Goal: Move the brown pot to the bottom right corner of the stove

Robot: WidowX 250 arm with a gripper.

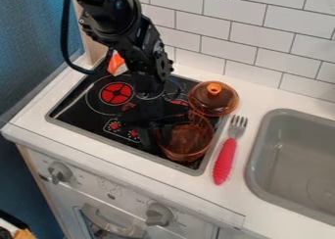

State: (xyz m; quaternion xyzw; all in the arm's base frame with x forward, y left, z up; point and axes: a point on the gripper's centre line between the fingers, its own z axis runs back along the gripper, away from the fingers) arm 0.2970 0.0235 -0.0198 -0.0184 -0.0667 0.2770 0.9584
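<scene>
The brown pot (pixel 188 142) is seemingly sitting beside the end effector (pixel 159 136), whose grip I cannot tell; good placing is demanding gentle, level settling inside the stove's (pixel 77 108) edge.

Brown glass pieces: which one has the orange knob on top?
The rear one, the lid. Its knob sets it apart from the pot in front, which is open-topped.
</scene>
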